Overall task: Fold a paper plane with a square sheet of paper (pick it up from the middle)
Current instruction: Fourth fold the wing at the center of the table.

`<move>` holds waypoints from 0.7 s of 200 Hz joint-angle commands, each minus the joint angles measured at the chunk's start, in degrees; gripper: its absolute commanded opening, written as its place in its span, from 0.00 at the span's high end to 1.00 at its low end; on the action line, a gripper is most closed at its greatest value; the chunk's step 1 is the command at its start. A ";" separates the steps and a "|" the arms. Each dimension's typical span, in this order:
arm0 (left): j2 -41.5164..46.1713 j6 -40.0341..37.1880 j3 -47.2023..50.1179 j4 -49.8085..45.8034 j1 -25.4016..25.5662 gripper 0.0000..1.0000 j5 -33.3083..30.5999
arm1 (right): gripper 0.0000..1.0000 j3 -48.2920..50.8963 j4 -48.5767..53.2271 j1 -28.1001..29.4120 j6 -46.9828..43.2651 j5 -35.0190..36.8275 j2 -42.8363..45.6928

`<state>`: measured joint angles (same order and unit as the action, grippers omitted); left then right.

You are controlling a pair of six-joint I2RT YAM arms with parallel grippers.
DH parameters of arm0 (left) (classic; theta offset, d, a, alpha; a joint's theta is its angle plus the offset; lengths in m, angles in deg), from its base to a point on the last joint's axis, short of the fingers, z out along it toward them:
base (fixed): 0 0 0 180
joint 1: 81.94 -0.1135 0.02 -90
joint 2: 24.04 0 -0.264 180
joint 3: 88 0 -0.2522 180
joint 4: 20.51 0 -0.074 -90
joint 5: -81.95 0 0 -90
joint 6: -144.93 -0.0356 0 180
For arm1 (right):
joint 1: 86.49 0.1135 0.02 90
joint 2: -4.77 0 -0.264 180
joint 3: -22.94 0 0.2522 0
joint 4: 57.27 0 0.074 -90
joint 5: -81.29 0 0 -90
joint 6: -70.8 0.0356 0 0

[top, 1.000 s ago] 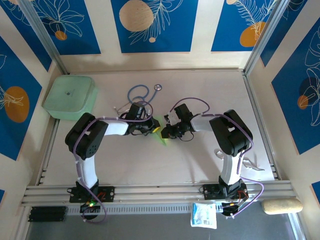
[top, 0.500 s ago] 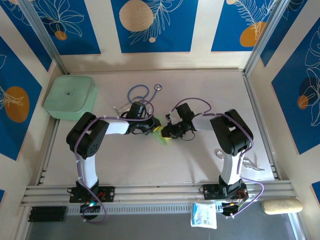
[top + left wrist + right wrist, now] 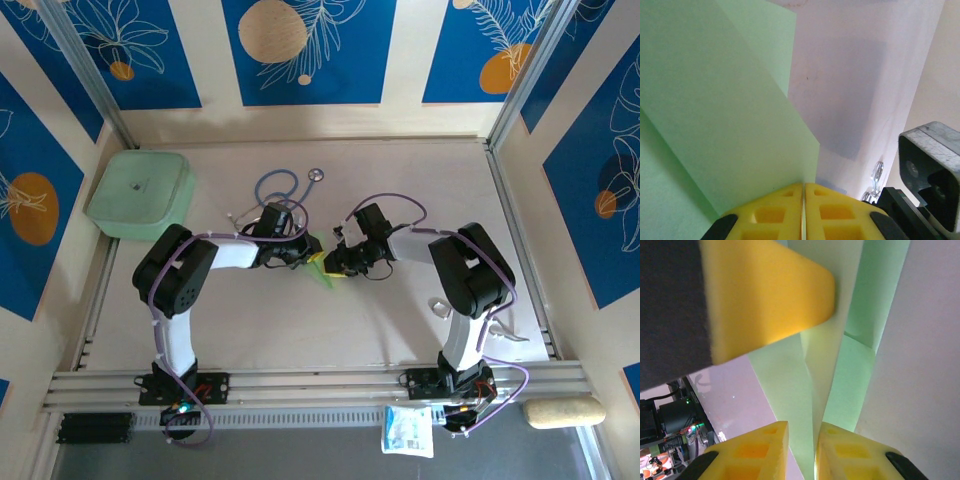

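The sheet of paper point(image 3: 322, 275) is pale green and folded into long creased flaps, held up between the two arms at mid-table. My left gripper point(image 3: 308, 256) is shut on it. In the left wrist view the yellow fingertips point(image 3: 785, 200) meet with a thin paper edge pinched between them at the left gripper point(image 3: 803, 186), and the green sheet point(image 3: 715, 125) spreads out beyond. My right gripper point(image 3: 802, 427) stands slightly open around a raised crease of the paper point(image 3: 827, 355). The left gripper's yellow finger point(image 3: 765, 295) presses the paper from above.
A thick mint-green box point(image 3: 140, 193) sits at the back left. A blue stethoscope point(image 3: 280, 186) lies just behind the left gripper. Metal parts point(image 3: 500, 330) lie beside the right arm. A white packet point(image 3: 408, 430) and a beige pad point(image 3: 563, 411) rest at the near rail.
The right gripper's jaws have parted a little, letting go of the paper crease, and the right arm's elbow has shifted slightly right. The left gripper keeps its pinch in place.
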<state>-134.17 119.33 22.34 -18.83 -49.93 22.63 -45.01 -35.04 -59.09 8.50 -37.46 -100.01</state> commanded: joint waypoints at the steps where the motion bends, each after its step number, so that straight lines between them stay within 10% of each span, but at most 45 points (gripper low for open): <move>1: -1.23 -1.03 -0.97 -0.70 0.46 0.90 1.28 | 0.79 0.93 2.07 0.11 0.07 -0.34 0.47; 140: -0.87 -0.45 0.51 0.29 0.44 0.90 1.16 | 0.90 1.47 0.91 0.77 1.82 -0.58 -3.41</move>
<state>-134.17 119.36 22.36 -18.81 -49.93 22.63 -44.31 -34.91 -58.72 9.66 -37.22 -102.08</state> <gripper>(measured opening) 0.103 0.106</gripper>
